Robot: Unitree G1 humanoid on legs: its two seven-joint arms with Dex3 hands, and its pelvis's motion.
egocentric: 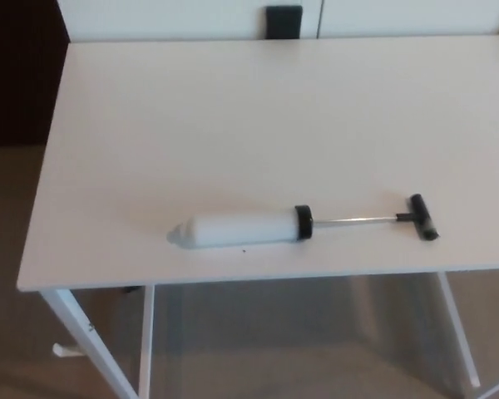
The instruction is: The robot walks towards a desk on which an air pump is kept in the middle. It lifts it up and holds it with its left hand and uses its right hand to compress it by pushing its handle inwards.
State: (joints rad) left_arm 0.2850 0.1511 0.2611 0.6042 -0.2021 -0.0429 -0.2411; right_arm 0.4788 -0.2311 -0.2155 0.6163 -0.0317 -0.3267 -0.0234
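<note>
Air pump: lies flat near desk's front edge, rod drawn out, black handle pointing right.
Hands: neither shows; state unknown.

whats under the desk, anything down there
Under the white desk, through the front gap, white legs and beige carpet show. The desktop hides whatever lies further back beneath it. On top lies only the air pump.

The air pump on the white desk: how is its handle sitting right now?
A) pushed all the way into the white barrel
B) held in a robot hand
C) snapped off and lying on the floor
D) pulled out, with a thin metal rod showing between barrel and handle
D: the air pump lies on the desk with a bare metal rod running from its black collar to the black T-handle; no hand is in view.
</note>
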